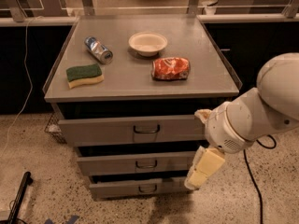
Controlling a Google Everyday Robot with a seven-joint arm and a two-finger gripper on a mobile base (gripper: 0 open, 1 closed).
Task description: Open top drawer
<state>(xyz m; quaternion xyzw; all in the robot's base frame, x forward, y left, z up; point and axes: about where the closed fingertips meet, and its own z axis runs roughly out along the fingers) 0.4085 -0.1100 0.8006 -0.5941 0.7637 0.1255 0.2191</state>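
Gripper [205, 167] is hovering low beside the right end of the top drawer [103, 130] -- claw open -- well off the loop handle [146, 129], probably risking hooking the middle drawer [107, 164] instead.

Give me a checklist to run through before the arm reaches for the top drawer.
1. Clear view of the handle: ok; it sits unblocked at the centre of the top drawer.
2. The gripper lined up with the handle: not ok; it hangs off to the right, lower than the handle.
3. Top drawer pulled out: not ok; no tray shows.
4. The sponge, can, bowl and packet resting on the cabinet top: ok.
5. Drawer slides freely: cannot tell.
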